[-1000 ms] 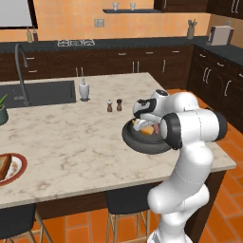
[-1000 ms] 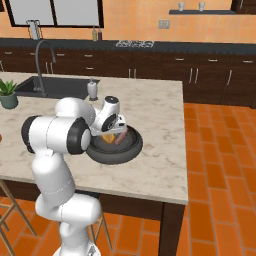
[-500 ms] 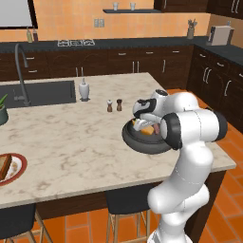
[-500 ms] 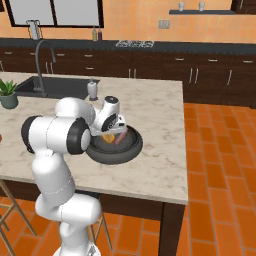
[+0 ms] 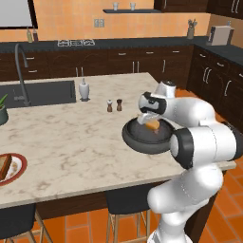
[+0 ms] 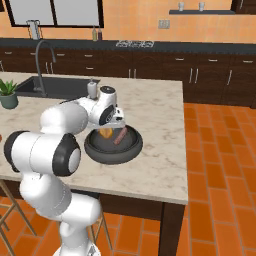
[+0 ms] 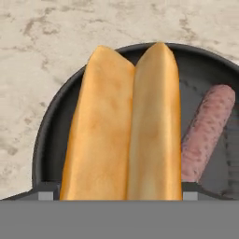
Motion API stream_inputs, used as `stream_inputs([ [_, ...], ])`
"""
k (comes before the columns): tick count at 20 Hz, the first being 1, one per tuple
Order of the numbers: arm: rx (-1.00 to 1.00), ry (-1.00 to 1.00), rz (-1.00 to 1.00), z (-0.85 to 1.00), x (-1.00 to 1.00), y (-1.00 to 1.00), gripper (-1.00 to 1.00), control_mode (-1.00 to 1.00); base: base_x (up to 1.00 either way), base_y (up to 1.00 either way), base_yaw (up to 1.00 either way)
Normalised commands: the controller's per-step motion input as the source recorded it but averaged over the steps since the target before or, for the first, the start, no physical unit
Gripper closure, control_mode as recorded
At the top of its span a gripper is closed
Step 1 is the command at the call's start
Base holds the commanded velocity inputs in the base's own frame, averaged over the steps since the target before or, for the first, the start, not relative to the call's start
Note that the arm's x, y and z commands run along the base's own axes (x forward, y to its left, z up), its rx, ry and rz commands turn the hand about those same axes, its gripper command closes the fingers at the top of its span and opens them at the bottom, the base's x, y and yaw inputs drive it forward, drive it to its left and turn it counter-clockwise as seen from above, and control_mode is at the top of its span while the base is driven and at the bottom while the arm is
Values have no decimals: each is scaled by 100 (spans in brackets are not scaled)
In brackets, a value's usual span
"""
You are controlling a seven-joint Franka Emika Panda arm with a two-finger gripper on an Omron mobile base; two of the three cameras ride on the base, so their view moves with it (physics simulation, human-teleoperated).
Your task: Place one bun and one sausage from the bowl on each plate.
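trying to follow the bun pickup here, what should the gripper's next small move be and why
Probably lift the bun straight up out of the bowl. In the hand view the bun sits between the two fingertips, which look closed against its sides, with the sausage lying apart beside it. The plate that already has food sits far along the counter, so the bun must clear the rim first.

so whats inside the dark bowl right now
Inside the bowl lie a split bun and, beside it, a pink sausage. The bun covers the bowl's floor beneath it, so anything underneath is hidden.
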Motion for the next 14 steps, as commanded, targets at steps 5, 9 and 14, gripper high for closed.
stream_inputs([
  [5,0,10,-33,70,-92,0,100,-100,0,0,0],
  [9,0,9,-25,81,-56,0,100,-100,0,0,0],
  [14,1,2,-11,41,-80,0,100,-100,0,0,0],
])
